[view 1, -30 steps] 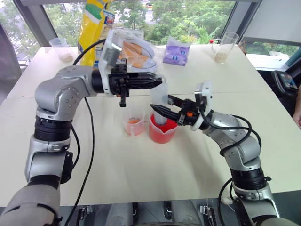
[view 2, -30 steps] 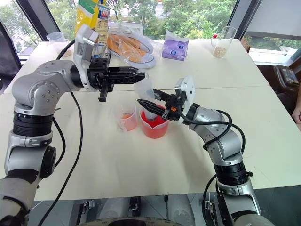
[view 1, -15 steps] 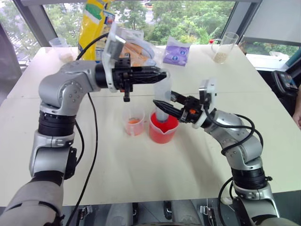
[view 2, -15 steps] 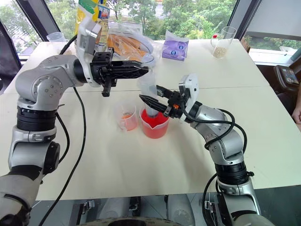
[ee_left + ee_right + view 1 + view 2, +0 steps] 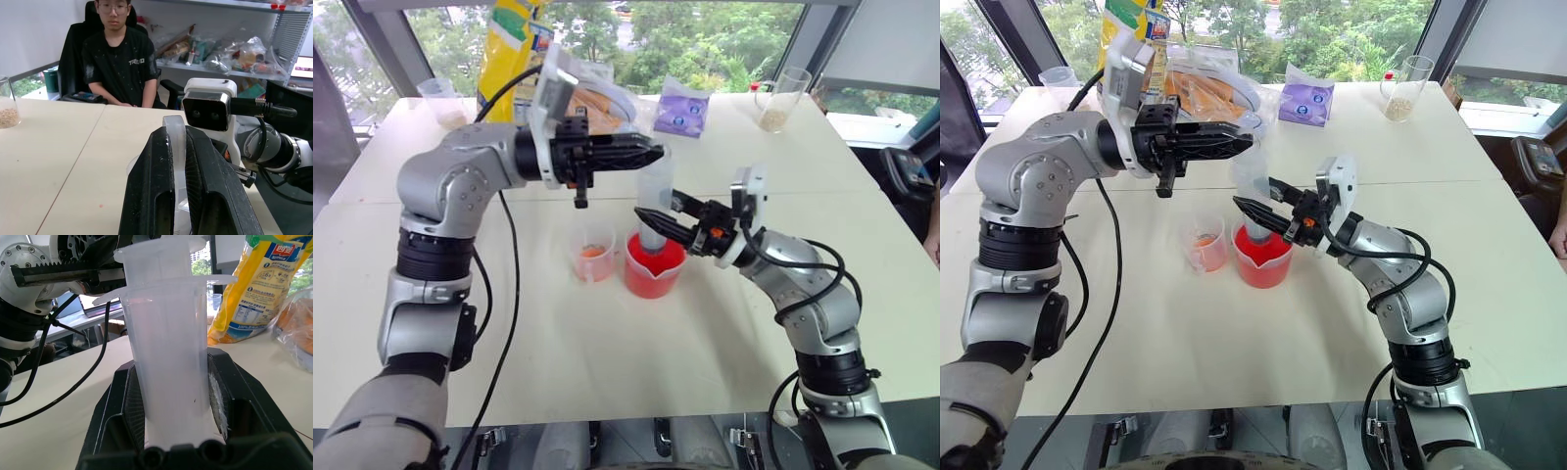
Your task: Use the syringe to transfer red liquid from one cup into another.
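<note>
Item, mid-draw by our judgement: syringe upright in the red spouted cup, barrel clamped by our right gripper, plunger top pinched by our left gripper; the smaller cup alongside awaits its red liquid.

Left tool pinches the syringe plunger top; a seated person faces the table

Syringe: clear, thick barrel, upright, lower end inside the wide spouted cup. That cup stands on the table, bright red with liquid. Smaller narrow cup stands just beside it, faint orange-red at the bottom.
</note>
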Available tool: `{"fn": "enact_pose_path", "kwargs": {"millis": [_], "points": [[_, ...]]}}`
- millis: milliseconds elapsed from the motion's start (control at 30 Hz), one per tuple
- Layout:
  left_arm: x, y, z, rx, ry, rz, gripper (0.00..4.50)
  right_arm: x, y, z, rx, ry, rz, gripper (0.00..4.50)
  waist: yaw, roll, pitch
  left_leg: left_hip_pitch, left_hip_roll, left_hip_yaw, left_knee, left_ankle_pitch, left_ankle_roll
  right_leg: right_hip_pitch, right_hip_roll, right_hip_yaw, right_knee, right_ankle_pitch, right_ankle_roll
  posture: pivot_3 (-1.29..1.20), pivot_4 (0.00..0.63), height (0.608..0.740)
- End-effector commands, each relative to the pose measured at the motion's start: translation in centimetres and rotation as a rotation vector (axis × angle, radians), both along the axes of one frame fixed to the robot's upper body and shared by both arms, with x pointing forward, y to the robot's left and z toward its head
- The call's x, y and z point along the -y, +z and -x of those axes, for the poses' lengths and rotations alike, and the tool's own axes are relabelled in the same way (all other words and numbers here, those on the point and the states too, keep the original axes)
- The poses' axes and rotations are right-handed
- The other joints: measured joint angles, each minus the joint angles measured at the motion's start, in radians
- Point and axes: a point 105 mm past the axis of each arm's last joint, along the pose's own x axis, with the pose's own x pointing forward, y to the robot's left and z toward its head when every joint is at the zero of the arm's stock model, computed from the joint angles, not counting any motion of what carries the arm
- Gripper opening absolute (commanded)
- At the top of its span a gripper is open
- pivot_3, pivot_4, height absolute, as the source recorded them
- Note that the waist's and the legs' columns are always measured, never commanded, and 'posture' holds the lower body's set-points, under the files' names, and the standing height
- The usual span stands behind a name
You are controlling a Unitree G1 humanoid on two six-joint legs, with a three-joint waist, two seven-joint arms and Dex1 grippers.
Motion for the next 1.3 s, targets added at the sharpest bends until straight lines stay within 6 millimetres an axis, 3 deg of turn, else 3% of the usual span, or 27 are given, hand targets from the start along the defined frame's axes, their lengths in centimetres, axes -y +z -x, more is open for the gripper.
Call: {"fn": "enact_pose_path", "kwargs": {"millis": [33,700,833,933,967,1200,1300], "points": [[-0.7,4.2,0.5,0.155,0.034,0.088,0.10,-0.6,-1.4,0.7,-0.045,0.049,0.033,1.41,0.000,0.000,0.000,0.000,0.000,0.000,0.000,0.000,0.000,0.000,0.000,0.000,0.000,0.000,0.000,0.00,0.150,0.740],[-0.7,4.2,0.4,0.160,0.039,0.088,0.10,-0.6,-1.3,0.9,-0.043,0.049,0.033,1.41,0.000,0.000,0.000,0.000,0.000,0.000,0.000,0.000,0.000,0.000,0.000,0.000,0.000,0.000,0.000,0.00,0.150,0.740],[-0.7,3.9,0.5,0.143,0.032,0.085,0.10,-0.6,-0.7,0.8,-0.016,0.046,0.027,1.41,0.000,0.000,0.000,0.000,0.000,0.000,0.000,0.000,0.000,0.000,0.000,0.000,0.000,0.000,0.000,0.00,0.150,0.740],[-0.5,3.2,0.9,0.094,0.003,0.071,0.10,-0.3,1.2,0.4,0.034,0.030,0.007,1.41,-0.001,0.000,0.000,0.000,0.000,0.000,0.000,0.000,0.000,0.000,0.000,0.000,0.000,0.000,0.000,0.00,0.150,0.740],[-0.5,3.0,1.0,0.081,-0.004,0.069,0.87,-0.2,1.7,0.4,0.047,0.028,0.001,1.41,-0.002,0.000,0.000,0.000,0.000,0.000,0.000,0.000,0.000,0.000,0.000,0.000,0.000,0.000,0.000,0.00,0.150,0.740],[-0.8,1.8,1.0,0.073,0.014,0.038,4.17,-0.2,3.3,0.7,0.077,0.036,-0.012,1.41,0.000,0.000,0.000,0.001,0.000,0.000,0.000,0.000,0.000,0.001,0.000,0.000,0.000,0.000,0.000,0.00,0.150,0.740],[-1.8,2.0,1.1,0.065,0.033,0.056,4.17,-0.2,3.7,0.8,0.078,0.039,-0.020,1.41,-0.001,0.000,0.000,0.002,0.000,0.000,0.000,0.000,0.000,0.001,0.000,0.000,0.000,0.000,0.000,0.00,0.150,0.740]]}}
